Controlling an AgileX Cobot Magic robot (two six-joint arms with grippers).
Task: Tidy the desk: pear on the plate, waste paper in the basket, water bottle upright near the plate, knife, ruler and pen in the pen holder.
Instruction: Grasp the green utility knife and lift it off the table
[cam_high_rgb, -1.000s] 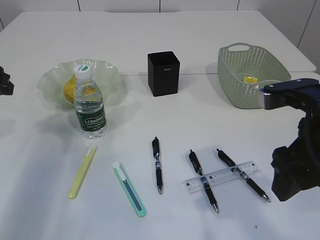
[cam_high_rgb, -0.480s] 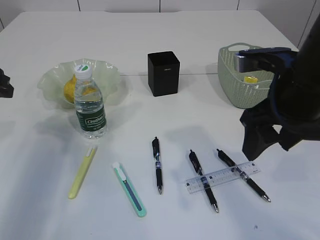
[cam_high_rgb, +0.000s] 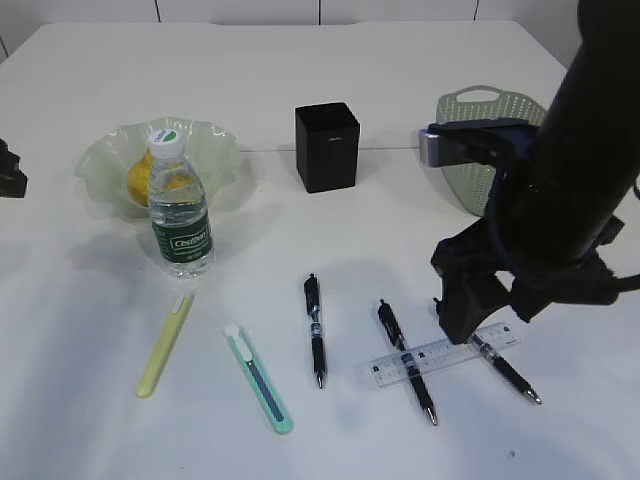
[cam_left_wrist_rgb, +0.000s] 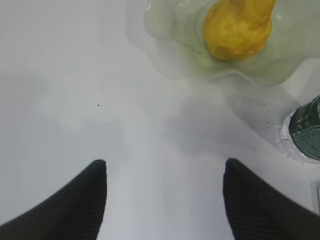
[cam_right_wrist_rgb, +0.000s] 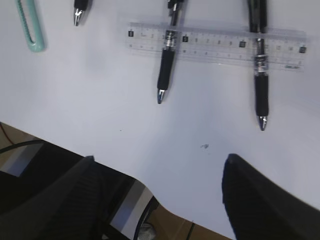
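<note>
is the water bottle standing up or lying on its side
Upright. The water bottle stands on its base on the desk, white cap on top, just in front of the plate.

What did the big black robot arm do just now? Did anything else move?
The right arm swung in from the right edge, leftward over the table, and now hangs above the ruler and the pens. Its end effector is open and holds nothing. The bottle, pear, pen holder and knives stayed put.

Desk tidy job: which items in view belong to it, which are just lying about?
Task items: pear, plate, water bottle, basket, pen holder, ruler, three black pens, two slim cutters, yellow and teal.

Lying about: nothing; only the desk itself.
</note>
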